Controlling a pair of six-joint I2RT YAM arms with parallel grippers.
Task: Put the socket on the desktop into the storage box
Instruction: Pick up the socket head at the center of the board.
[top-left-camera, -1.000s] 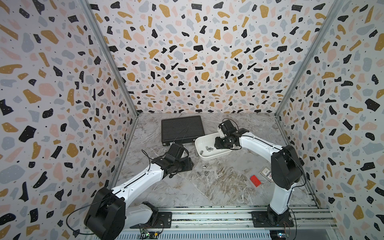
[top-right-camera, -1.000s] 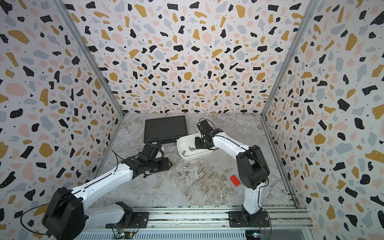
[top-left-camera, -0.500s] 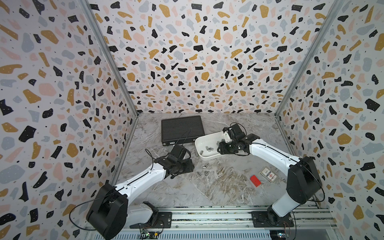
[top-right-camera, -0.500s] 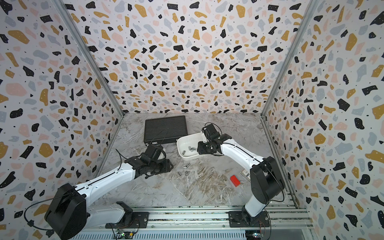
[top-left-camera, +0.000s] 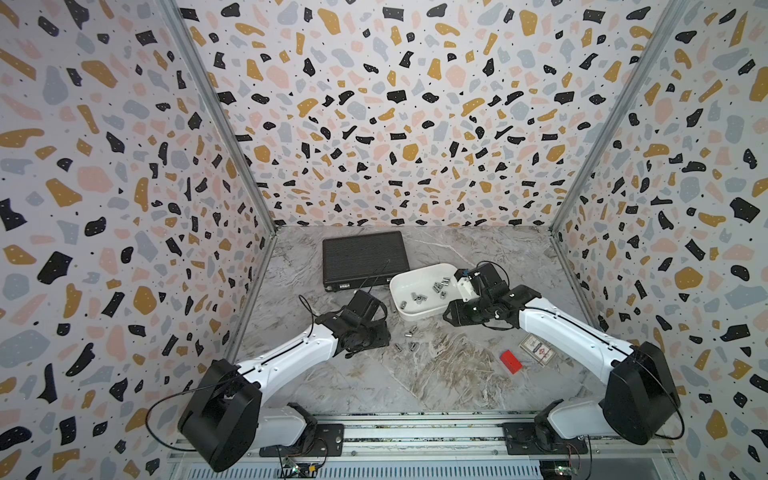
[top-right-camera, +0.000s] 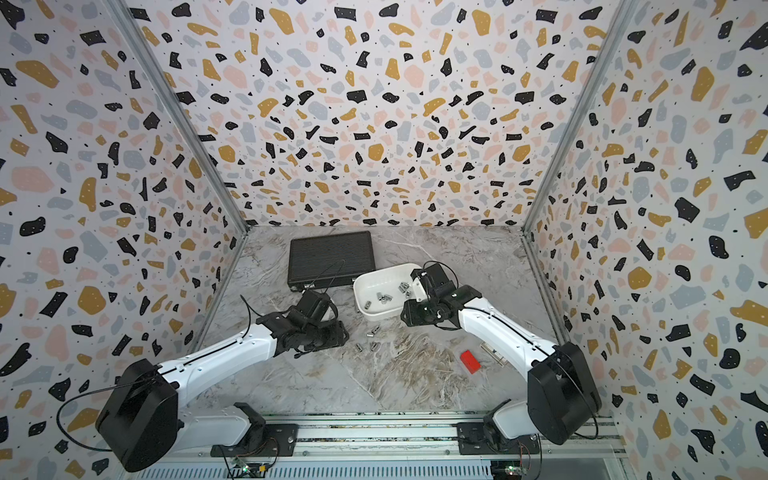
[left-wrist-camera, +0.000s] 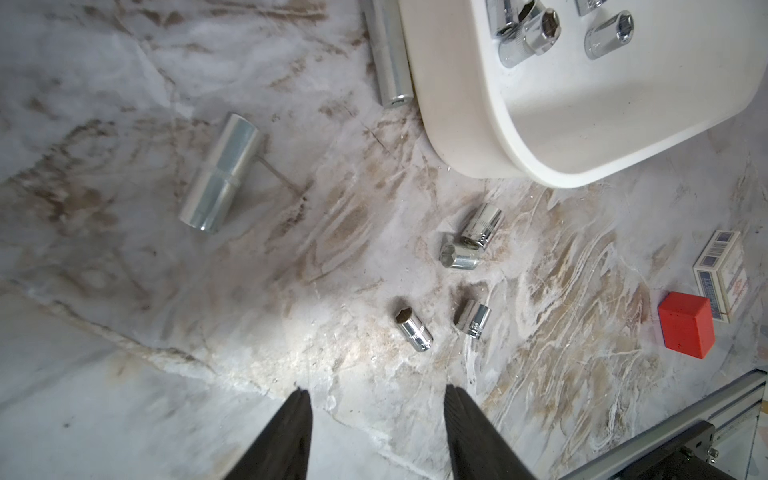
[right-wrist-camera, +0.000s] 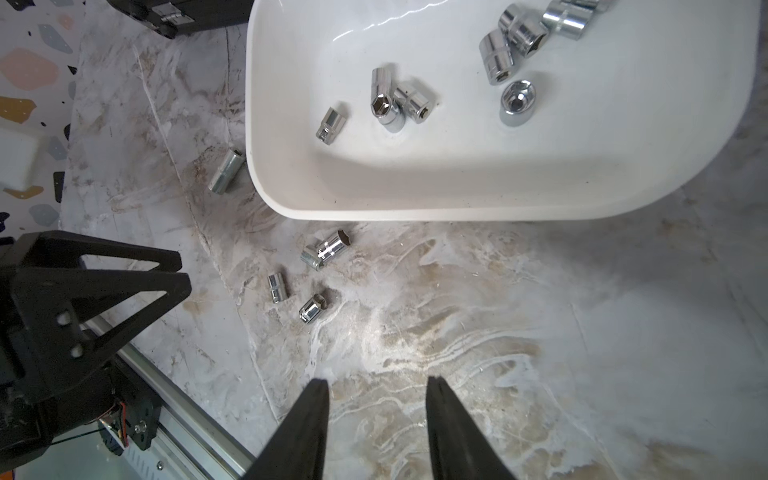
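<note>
Some sockets (right-wrist-camera: 386, 99) in storage box (right-wrist-camera: 457, 214) (six more on tabletop (left-wrist-camera: 166, 395)). Half open and empty: left claw (left-wrist-camera: 376, 388), right claw (right-wrist-camera: 377, 379).

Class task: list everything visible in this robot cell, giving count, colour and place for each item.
storage box: one, white, mid-desktop.
sockets in box: at least seven, chrome, loose inside.
short sockets: four, chrome, desktop, in front of box.
long sockets: two, chrome, desktop; one beside the box wall.
ribbed case: one, black, back of desktop.
block: one, red, desktop, near right arm.
printed carton: one, pale, beside the block.
desktop: one, grey-white marble.
left tool: one, black, open, empty, over desktop.
right tool: one, black, open, empty, near box.
</note>
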